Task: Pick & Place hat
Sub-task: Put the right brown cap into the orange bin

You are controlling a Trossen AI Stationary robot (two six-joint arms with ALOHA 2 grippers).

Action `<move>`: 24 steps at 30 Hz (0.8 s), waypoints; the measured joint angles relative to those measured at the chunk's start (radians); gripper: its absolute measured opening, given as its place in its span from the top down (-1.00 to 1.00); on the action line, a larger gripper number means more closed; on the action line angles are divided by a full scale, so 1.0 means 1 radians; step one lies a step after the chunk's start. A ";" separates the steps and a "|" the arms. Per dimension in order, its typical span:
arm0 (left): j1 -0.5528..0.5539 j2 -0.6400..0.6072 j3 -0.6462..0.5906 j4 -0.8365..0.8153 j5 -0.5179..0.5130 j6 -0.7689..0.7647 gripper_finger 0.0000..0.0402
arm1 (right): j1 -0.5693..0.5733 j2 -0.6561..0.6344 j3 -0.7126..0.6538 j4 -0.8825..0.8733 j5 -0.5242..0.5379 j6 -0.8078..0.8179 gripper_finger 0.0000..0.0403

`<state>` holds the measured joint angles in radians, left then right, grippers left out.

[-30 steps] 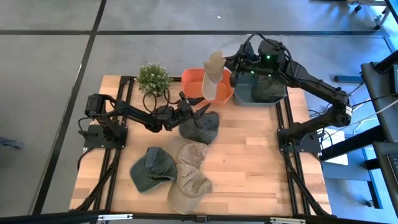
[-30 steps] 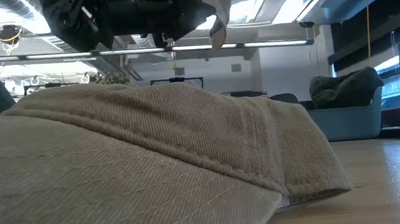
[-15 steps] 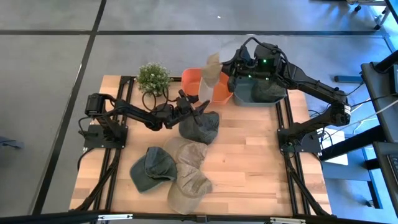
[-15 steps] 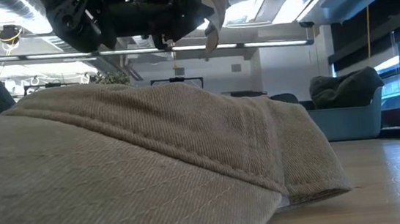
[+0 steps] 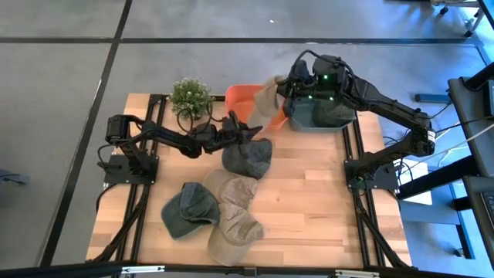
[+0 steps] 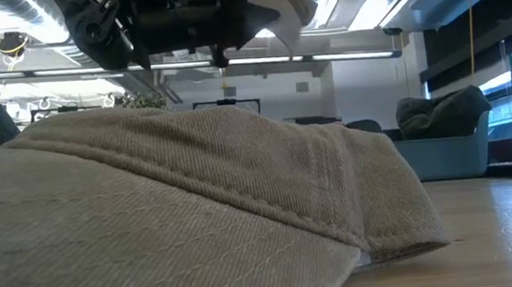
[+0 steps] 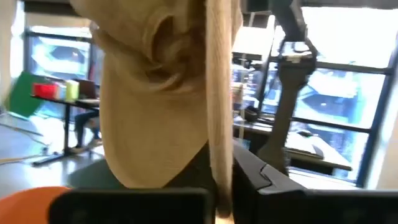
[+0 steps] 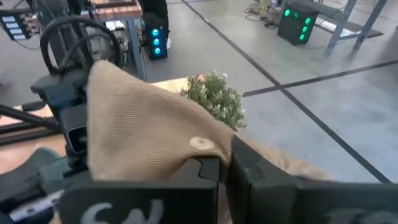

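Hat [image 5: 266, 99], a tan cap, hangs above the near edge of the orange bin [image 5: 235, 96] at the back of the table [image 5: 309, 201], clear of the wood

Left to right: the plant [image 5: 189, 95] stands at the back left. The left gripper [image 5: 241, 133] waits low beside it, just over a dark cap [image 5: 248, 158]; it is nearly closed. In front of it lie more caps [image 5: 220, 208] in a loose heap. Next comes the orange bin with the tan hat over it. The right gripper [image 5: 287, 91] is pinched tight on the hat's cloth, as its own wrist view shows, so the crown bunches and the rest droops. Furthest right is the blue-grey bin [image 5: 309, 121], with a dark cap already inside

The step looks like a hand-over from the right gripper to the left. To do it well, I would make sure the left gripper has a firm hold on the hat before letting go with the right, since the hat could fall otherwise
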<state>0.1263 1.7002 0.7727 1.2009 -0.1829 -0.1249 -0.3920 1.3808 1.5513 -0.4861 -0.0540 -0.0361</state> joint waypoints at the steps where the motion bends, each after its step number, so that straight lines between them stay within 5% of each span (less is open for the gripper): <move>1: 0.000 -0.002 0.000 -0.004 0.022 -0.015 0.94 | 0.000 0.000 0.000 -0.008 0.000 -0.002 0.95; 9: 0.016 -0.005 0.000 -0.018 0.260 -0.186 0.96 | 0.009 -0.004 0.000 -0.096 -0.003 -0.120 0.89; 16: 0.070 -0.005 0.000 -0.084 0.547 -0.401 0.96 | 0.046 -0.025 0.010 -0.221 0.016 -0.322 0.47; 24: 0.175 -0.005 0.000 -0.135 1.069 -0.771 0.96 | 0.089 -0.048 0.190 -0.526 0.323 -0.408 0.00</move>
<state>0.3015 1.6951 0.7731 1.0660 0.8860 -0.8962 -0.3032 1.3327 1.7408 -1.0120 0.2695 -0.4443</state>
